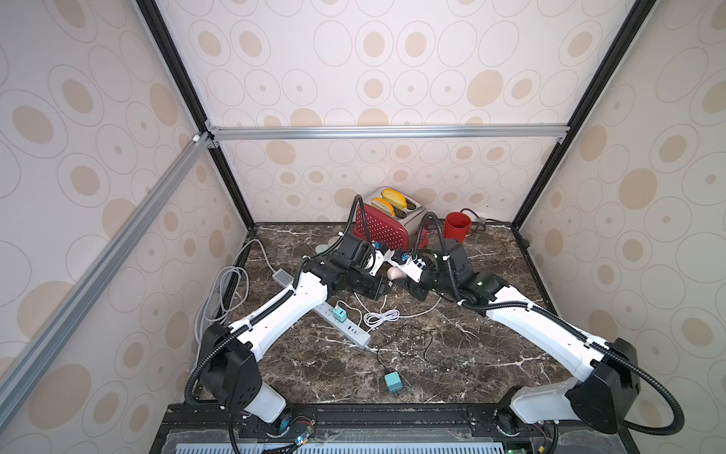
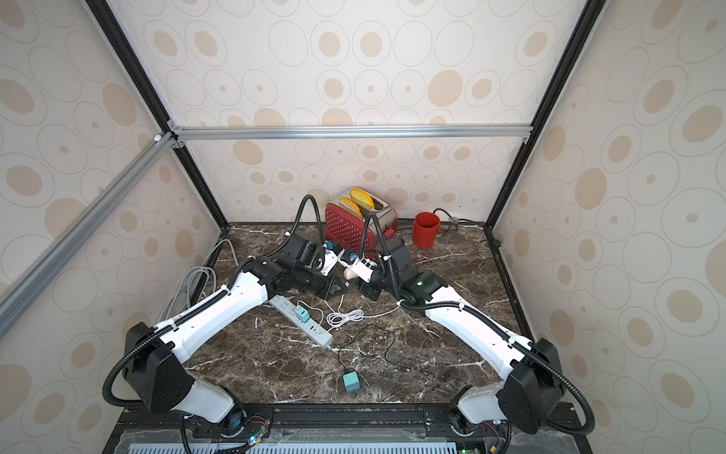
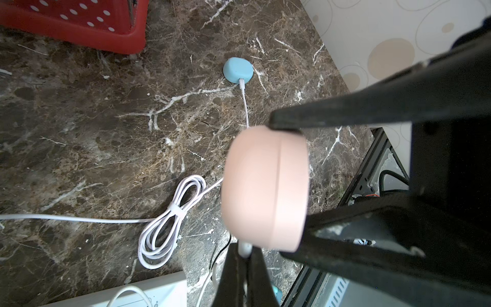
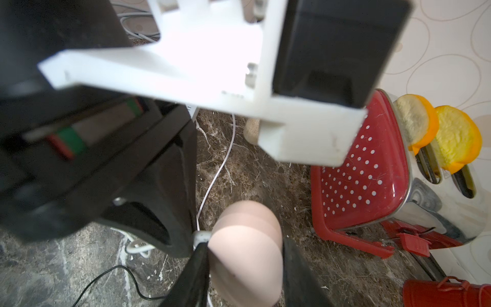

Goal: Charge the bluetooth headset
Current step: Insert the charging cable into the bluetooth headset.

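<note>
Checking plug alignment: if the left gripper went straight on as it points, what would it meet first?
The pink charging case, held by the right gripper; the white plug in the left gripper seems to touch it, though depth is unclear.

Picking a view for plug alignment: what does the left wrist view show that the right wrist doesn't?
Left wrist only: a blue case with a white cable plugged in. Right wrist only: bread slices and a red cup. Both: the pink case in the right claw, the white plug pinched by the shut left claw, the red toaster, the marble table.
</note>
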You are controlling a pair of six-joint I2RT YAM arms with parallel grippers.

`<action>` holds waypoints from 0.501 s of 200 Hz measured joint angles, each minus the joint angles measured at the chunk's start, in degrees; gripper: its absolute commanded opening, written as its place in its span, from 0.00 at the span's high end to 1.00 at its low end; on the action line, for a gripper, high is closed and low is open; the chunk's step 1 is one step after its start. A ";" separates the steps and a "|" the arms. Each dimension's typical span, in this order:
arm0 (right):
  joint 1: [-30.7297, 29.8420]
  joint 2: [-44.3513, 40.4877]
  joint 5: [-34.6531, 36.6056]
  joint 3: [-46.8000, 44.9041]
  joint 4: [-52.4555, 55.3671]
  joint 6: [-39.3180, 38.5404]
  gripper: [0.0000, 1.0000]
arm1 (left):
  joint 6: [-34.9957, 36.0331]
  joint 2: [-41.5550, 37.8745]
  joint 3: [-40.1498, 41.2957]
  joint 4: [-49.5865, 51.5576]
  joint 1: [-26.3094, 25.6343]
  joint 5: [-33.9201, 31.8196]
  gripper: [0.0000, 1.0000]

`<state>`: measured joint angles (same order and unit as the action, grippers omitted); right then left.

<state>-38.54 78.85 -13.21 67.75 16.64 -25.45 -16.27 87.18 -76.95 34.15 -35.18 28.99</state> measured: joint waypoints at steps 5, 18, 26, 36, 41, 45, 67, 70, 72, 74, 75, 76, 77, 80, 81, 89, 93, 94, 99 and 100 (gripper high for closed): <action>0.00 0.00 0.15 0.00 -0.04 0.13 0.92 | 0.02 0.00 0.00 0.00 0.00 -0.04 1.00; 0.00 0.00 1.46 -0.22 -0.72 0.72 0.93 | 0.20 0.00 0.00 -0.59 0.00 -0.55 1.00; -0.02 0.00 2.84 -0.33 -1.27 1.31 0.93 | 0.35 0.20 0.00 -1.55 0.00 -1.11 0.95; 0.00 0.13 4.52 -0.26 -1.49 2.27 0.94 | 0.70 0.68 -0.09 -2.97 0.00 -1.84 0.68; 0.22 0.37 4.04 -0.13 -1.01 3.34 0.94 | 0.90 0.96 -0.20 -4.63 -0.02 -2.56 0.61; 0.24 0.57 4.55 0.00 -0.48 3.78 0.94 | 1.05 1.33 -0.59 -5.22 -0.07 -3.91 0.55; 3.02 1.77 3.93 0.39 -0.07 7.39 0.93 | 2.12 2.03 -0.96 -8.46 0.72 -7.82 0.39; 3.45 2.01 3.61 0.39 0.20 7.96 0.93 | 2.16 2.03 -1.03 -9.09 0.81 -8.20 0.38; 3.74 2.19 3.32 0.39 0.50 8.28 0.93 | 2.21 2.01 -1.09 -9.51 0.87 -8.48 0.38; 3.98 2.34 2.97 0.39 0.70 8.61 0.93 | 2.36 1.99 -1.18 -10.01 1.01 -8.72 0.37; 4.04 2.38 2.84 0.39 0.81 8.68 0.93 | 2.36 1.99 -1.22 -10.14 1.07 -8.79 0.37; 4.15 2.49 2.69 0.39 1.01 8.83 0.93 | 2.29 1.99 -1.31 -10.45 1.16 -8.90 0.37; 4.22 2.56 2.62 0.39 1.05 8.94 0.93 | 2.32 1.99 -1.36 -10.60 1.18 -9.01 0.36; 4.46 2.84 2.25 0.39 1.40 9.55 0.93 | 2.58 1.97 -1.49 -11.23 1.40 -9.35 0.36; 4.52 2.91 2.14 0.39 1.44 9.64 0.93 | 2.56 1.97 -1.60 -11.52 1.51 -9.44 0.36; 5.22 3.76 1.07 0.39 2.08 10.84 0.93 | 2.69 1.86 -2.08 -13.09 1.99 -9.97 0.35; 5.57 4.31 0.59 0.39 2.27 11.47 0.93 | 2.73 1.70 -2.16 -13.81 2.25 -10.25 0.35; 5.62 4.42 0.48 0.39 2.32 11.63 0.93 | 2.78 1.66 -2.16 -13.92 2.32 -10.25 0.35; 6.01 5.09 0.02 0.39 2.51 12.46 0.92 | 2.80 1.42 -2.16 -14.58 2.71 -10.56 0.35; 6.05 5.20 -0.07 0.42 2.56 12.59 0.92 | 2.80 1.33 -2.16 -14.69 2.86 -10.64 0.35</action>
<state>-32.49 84.05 -13.28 68.16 19.20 -12.86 -13.47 88.51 -79.11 19.46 -32.32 18.35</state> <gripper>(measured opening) 0.405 0.648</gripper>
